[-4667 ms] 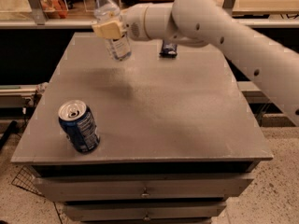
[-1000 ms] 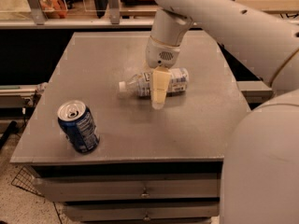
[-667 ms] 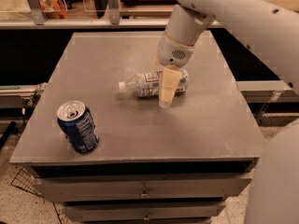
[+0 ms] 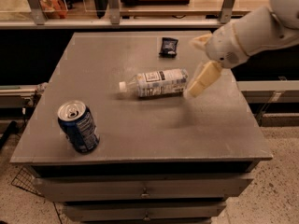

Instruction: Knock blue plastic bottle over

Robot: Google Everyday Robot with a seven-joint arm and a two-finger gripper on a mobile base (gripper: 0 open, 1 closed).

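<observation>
The blue plastic bottle (image 4: 156, 83) lies on its side in the middle of the grey table (image 4: 140, 125), white cap pointing left and white label facing up. My gripper (image 4: 198, 66) hangs above the table just right of the bottle's base, on a white arm that comes in from the right. One cream finger (image 4: 202, 80) points down-left toward the bottle's base, and the other (image 4: 201, 41) sticks out higher up. The gripper holds nothing.
A dark blue soda can (image 4: 78, 126) stands upright near the table's front left corner. A small dark blue snack packet (image 4: 168, 46) lies at the back. Drawers (image 4: 145, 190) sit under the tabletop. A rail and shelf run behind the table.
The bottle stood held at the back several seconds ago and now lies on its side. In the last second the gripper has moved right, off the bottle.
</observation>
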